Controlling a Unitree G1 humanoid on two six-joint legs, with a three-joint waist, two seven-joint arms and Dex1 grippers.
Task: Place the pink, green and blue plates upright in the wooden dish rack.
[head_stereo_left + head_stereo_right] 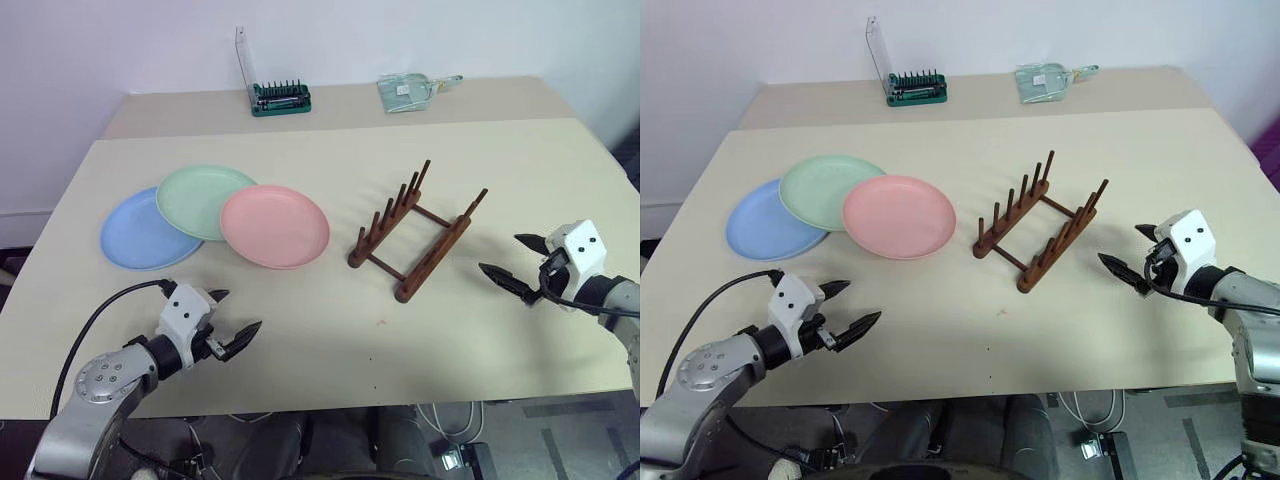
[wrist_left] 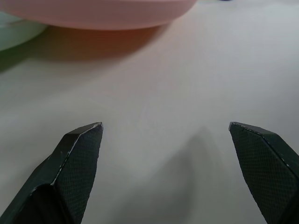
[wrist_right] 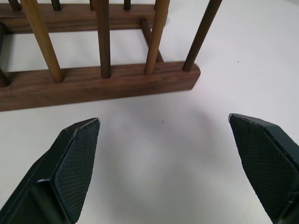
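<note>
A beige table (image 1: 330,330) holds three round plates lying flat on the left. The pink plate (image 1: 275,225) sits nearest the middle and overlaps the pale green plate (image 1: 200,198), which in turn overlaps the light blue plate (image 1: 135,232) at the far left. Just right of the pink plate, apart from it, stands the dark wooden dish rack (image 1: 415,232), empty, its two pegged rails running diagonally. At the far edge are a green tray of screwdriver bits (image 1: 280,98) with a clear lid raised, and a clear plastic packet (image 1: 408,90). The left gripper (image 1: 232,323) hovers near the front edge, jaws spread and empty, aimed toward the pink plate. The right gripper (image 1: 512,260) hovers right of the rack, jaws spread and empty.
</note>
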